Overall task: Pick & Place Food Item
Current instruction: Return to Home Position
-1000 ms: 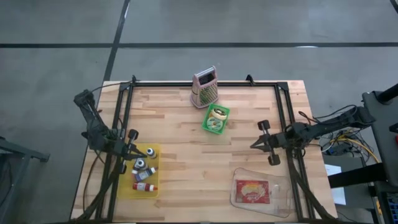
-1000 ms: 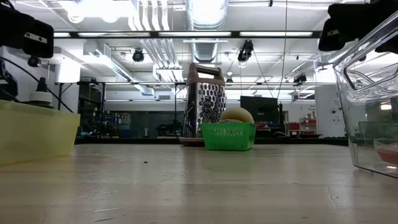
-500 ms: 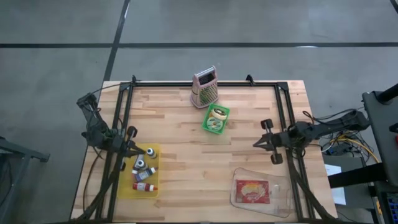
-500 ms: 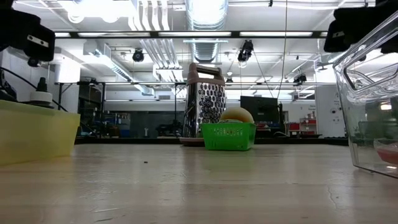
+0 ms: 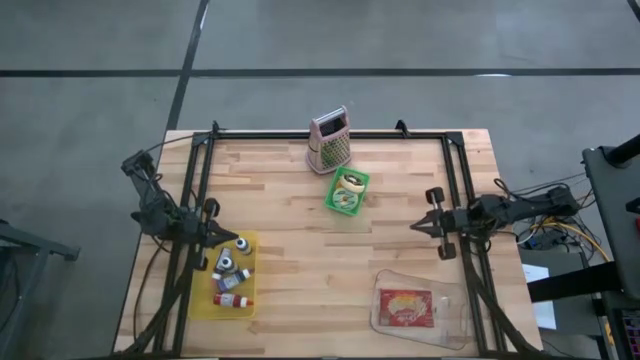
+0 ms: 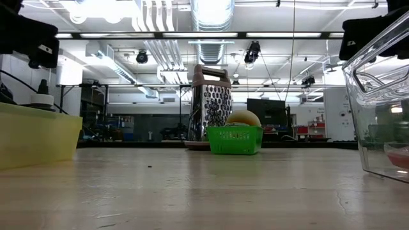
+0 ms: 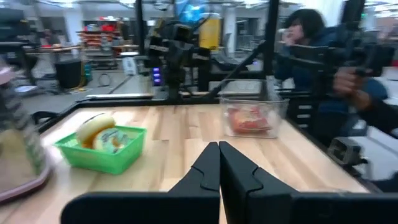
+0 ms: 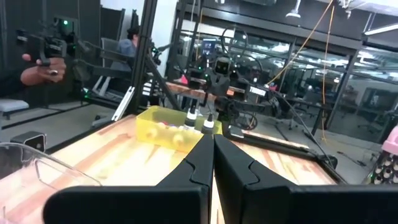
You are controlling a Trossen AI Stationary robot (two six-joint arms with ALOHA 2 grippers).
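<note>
A green basket (image 5: 347,190) with a round food item in it rests on the table's far middle; it also shows in the low view (image 6: 234,139) and the left wrist view (image 7: 102,144). A clear tray (image 5: 418,309) holding a red food packet (image 5: 404,307) sits at the near right. My left gripper (image 5: 216,232) is shut and empty above the table's left side. My right gripper (image 5: 418,228) is shut and empty above the table's right side.
A metal grater (image 5: 329,142) stands at the far edge behind the basket. A yellow bin (image 5: 231,275) with small bottles sits at the near left. Black frame rails run along both sides. People show beyond the table in the wrist views.
My right gripper has drawn back toward the table's right edge. My left gripper has moved a little toward the table's far edge. Both stay shut.
</note>
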